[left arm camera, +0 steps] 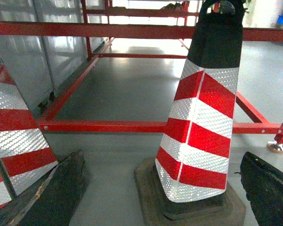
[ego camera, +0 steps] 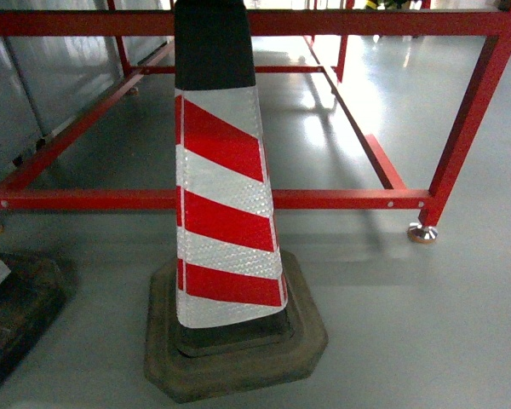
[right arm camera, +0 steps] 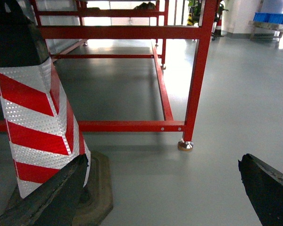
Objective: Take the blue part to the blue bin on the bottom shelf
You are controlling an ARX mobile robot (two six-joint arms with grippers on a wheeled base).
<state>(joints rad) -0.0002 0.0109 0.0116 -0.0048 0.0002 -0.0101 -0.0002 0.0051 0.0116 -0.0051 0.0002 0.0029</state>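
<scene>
Nearest to me, both wrist cameras show their own dark fingers at the bottom corners. The left gripper (left arm camera: 155,197) has one finger at about 7 o'clock and the other at 4 o'clock, spread wide with nothing between them. The right gripper (right arm camera: 160,197) is the same, fingers far apart and empty, over bare grey floor (right arm camera: 236,108).

Just past them stands a traffic cone (ego camera: 226,213), red and white striped on a dark rubber base, filling the centre of my head view. A second cone (left arm camera: 14,136) sits at 9 o'clock in the left wrist view.

Behind the cones runs the red tube frame (ego camera: 324,198), its low rail crossing at mid-height and a levelling foot (ego camera: 422,232) at 3 o'clock.

Farther off, at 2 o'clock in the right wrist view, I can make out blue bins (right arm camera: 273,18) on a steel rack, small and distant. The blue part itself is not in any view, and I can't tell whether that rack is the bottom shelf I need.

My guess is the part will be small moulded plastic: light, stiff, somewhat slick. I'd pinch it across its narrowest flat sides, low and centred, with moderate squeeze. For now the base has to get around the cone.
</scene>
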